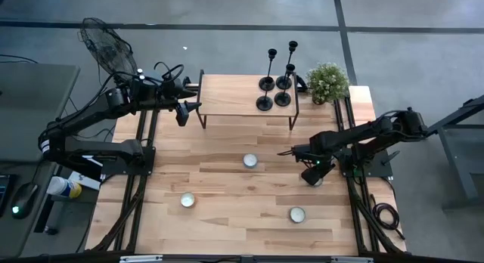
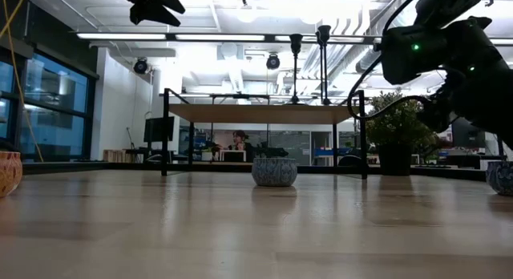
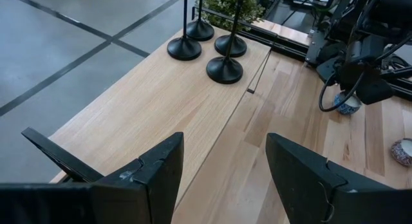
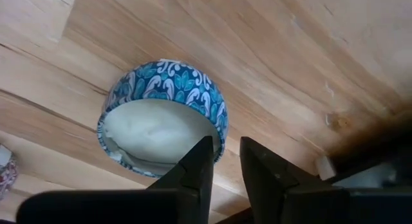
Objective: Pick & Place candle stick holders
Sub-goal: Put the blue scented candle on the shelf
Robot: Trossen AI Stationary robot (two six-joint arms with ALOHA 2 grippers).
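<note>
The right tool (image 4: 223, 161) is hanging low over the bench (image 1: 227, 184), its two dark fingers (image 4: 196, 166) standing close together with only a narrow gap between them and nothing in that gap; just ahead of the fingertips a small round candle in a blue-patterned tin (image 4: 164, 114) is sitting on the wood, its rim touching or all but touching one finger, and I cannot tell which; in the high view this tool (image 1: 311, 174) is sitting near the bench's right rail. The left tool (image 3: 222, 176) is hovering above the near end of a raised wooden shelf (image 1: 234, 97), its fingers (image 3: 161, 172) spread wide apart and gripping nothing; in the high view it (image 1: 185, 110) is hanging at the shelf's left end. The four candle stick holders (image 1: 274, 85) are standing upright in a tight cluster at the far end of the shelf from the left tool, well apart from it, their round bases close together; a small potted plant (image 1: 327, 81) is sitting just beyond them. Three more tealights (image 1: 250, 161) are lying scattered on the bench between and below the two tools.
</note>
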